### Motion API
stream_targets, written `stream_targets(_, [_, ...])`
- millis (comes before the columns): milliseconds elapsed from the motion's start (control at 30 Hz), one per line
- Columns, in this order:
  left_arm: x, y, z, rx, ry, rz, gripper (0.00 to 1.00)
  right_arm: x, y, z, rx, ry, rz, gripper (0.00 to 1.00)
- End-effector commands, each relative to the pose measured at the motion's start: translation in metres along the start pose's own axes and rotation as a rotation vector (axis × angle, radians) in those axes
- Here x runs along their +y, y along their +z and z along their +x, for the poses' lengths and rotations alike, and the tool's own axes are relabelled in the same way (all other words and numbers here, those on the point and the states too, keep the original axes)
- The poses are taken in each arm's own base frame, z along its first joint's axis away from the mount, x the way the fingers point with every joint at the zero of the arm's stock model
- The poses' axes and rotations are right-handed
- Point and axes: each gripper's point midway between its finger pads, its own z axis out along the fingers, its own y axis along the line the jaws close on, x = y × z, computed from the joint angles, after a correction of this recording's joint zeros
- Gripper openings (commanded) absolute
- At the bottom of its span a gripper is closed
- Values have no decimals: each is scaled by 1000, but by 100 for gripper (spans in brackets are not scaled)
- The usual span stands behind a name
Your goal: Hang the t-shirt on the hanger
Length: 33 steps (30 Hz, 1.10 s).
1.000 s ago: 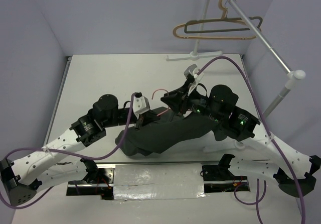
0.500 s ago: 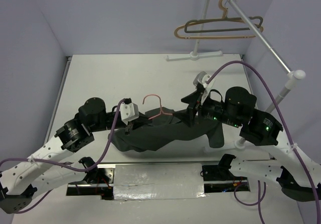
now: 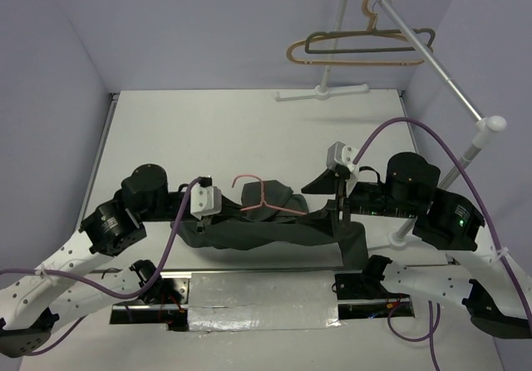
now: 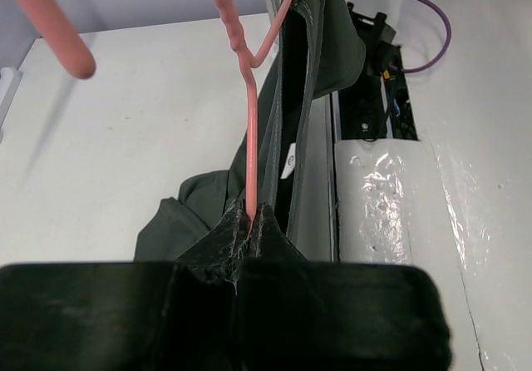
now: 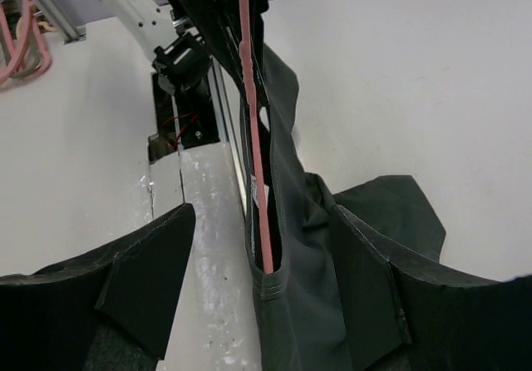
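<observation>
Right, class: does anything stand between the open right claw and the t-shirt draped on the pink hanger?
Nothing visible does. The right claw stands open, with the end of the t-shirt and the pink hanger directly between its fingers and no other object in the gap. The left claw is shut on the hanger's far end.

Both arms are folded in low over the middle, elbows pushed out wide. Left gripper [image 4: 249, 221] is pinched tight, aimed right. Over on the right, the right gripper [image 5: 258, 292] has its jaws spread wide.
</observation>
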Motion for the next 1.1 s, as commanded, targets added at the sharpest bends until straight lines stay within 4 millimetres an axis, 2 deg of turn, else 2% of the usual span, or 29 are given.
stream_targets(0, [-11, -8, -35, -110, 118, 66, 0, 15, 3, -1, 22, 8, -85, 73])
stream_targets(133, [-15, -10, -36, -109, 130, 84, 0, 16, 3, 10, 51, 24, -89, 73])
stream_targets(333, [-14, -14, -45, -115, 149, 84, 0, 7, -12, 28, 71, 45, 9, 73])
stream_targets(533, [-12, -14, -48, -123, 156, 75, 0, 6, -26, 40, 57, 54, 50, 74])
stream_targets(867, [-11, -12, -54, -128, 168, 84, 0, -2, -15, 64, 137, 98, 90, 69])
stream_targets(1067, [-10, -11, -52, -125, 171, 83, 0, -3, -16, 70, 140, 136, 108, 63])
